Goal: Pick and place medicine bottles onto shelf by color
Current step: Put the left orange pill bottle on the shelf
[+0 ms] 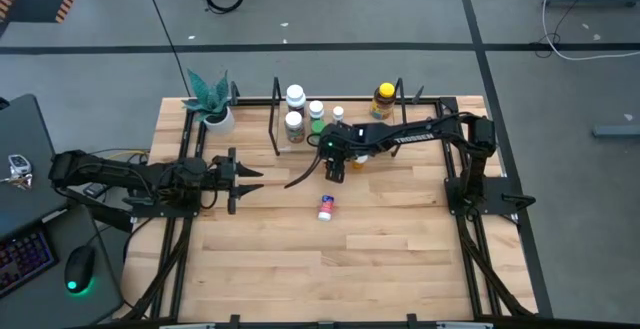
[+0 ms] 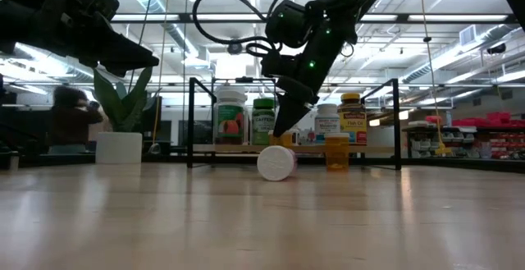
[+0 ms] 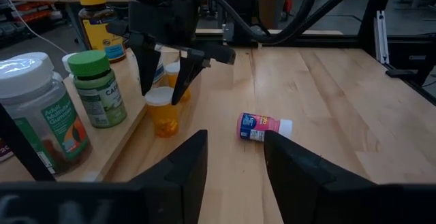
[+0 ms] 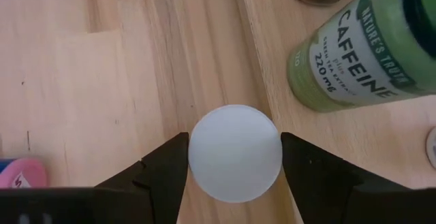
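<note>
Right wrist view: the right gripper [image 4: 234,157] hangs over a small orange bottle with a white cap [image 4: 235,152], fingers spread to either side of the cap; contact cannot be told, and the cap hides the body. This bottle stands on the table just before the black-rod shelf with pale base [image 1: 300,147], beside a green caffeine bottle [image 4: 368,47] cut off by the frame. A pink, blue-labelled bottle [image 1: 326,207] lies on its side mid-table. The left gripper [image 1: 247,179], fingers apart, waits at the table's left.
</note>
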`<state>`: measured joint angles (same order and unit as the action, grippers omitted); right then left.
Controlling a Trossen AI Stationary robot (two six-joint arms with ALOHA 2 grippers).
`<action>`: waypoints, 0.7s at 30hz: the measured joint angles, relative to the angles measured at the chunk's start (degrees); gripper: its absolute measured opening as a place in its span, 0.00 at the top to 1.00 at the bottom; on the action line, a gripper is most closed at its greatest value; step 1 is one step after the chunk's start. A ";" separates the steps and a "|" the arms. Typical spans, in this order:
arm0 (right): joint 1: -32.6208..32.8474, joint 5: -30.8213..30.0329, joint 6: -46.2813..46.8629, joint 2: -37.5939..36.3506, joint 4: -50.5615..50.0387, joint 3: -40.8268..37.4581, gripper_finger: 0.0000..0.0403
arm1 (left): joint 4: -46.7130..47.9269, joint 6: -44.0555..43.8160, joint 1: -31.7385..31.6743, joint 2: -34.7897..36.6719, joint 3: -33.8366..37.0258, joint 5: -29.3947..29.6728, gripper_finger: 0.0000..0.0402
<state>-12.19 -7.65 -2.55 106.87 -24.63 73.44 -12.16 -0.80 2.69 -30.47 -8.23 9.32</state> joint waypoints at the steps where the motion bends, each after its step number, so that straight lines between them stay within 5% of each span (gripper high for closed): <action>1: 0.00 0.00 0.00 -0.01 -0.31 0.31 0.43 | 0.00 0.00 0.00 -0.01 0.00 0.00 0.62; 21: 0.04 2.33 -0.53 -0.11 -16.00 11.37 0.43 | 0.00 -0.04 -0.01 0.01 0.00 0.02 0.62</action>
<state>-12.14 -5.32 -3.07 106.76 -40.63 84.81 -12.16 -0.84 2.68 -30.46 -8.23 9.34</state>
